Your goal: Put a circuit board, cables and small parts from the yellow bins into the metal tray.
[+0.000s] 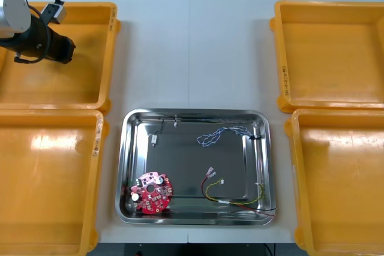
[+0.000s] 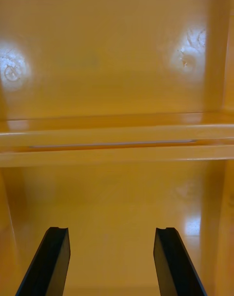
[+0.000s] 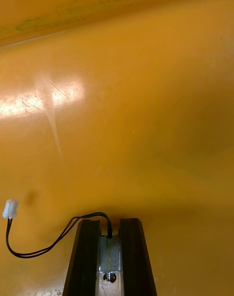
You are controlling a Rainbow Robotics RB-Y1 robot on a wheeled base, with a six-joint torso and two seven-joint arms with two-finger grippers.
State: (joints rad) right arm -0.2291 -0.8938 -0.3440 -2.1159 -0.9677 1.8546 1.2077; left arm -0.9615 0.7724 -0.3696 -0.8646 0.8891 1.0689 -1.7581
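My left gripper [image 1: 66, 50] hangs over the far left yellow bin [image 1: 57, 85]. In the left wrist view it [image 3: 109, 222] is shut on a small metal part [image 3: 110, 258] just above the bin floor. A black cable [image 3: 44, 248] with a white plug [image 3: 9, 209] trails from that part. The metal tray [image 1: 195, 114] holds a round red circuit board [image 1: 153, 193], a blue and white cable [image 1: 222, 134], a red and yellow cable [image 1: 231, 196] and a small metal part [image 1: 154, 139] on a black lead. My right gripper [image 2: 111, 230] stands open over an orange bin floor.
The near left bin [image 1: 48, 178], far right bin [image 1: 333, 52] and near right bin [image 1: 342, 178] show bare floors. In the right wrist view, the rims [image 2: 117, 140] where two bins meet run across beyond the fingers. Bare table lies beyond the tray.
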